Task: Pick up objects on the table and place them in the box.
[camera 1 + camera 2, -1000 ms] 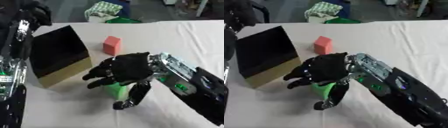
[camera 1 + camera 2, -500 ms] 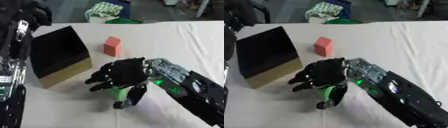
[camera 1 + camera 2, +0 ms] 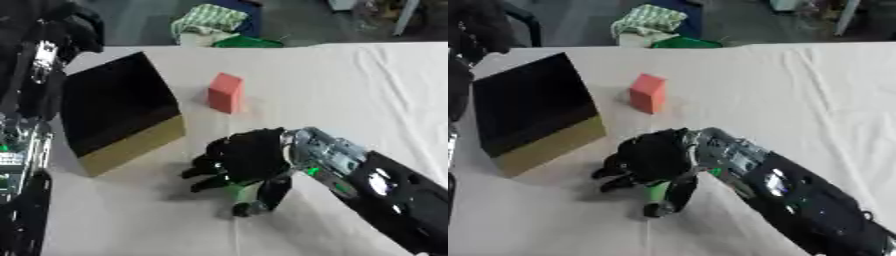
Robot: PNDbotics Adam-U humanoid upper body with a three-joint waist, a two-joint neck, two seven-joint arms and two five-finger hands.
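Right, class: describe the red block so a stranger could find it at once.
Start at the big black box on the table's left. Just to its right, standing alone on the white cloth, is the red block. The only other block is green, under the right hand.

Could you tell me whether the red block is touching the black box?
Apart. The left eye view shows bare tablecloth between the red block and the black box.

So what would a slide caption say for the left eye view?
Robot's right hand closes over a green object on the table, near a red block and box.
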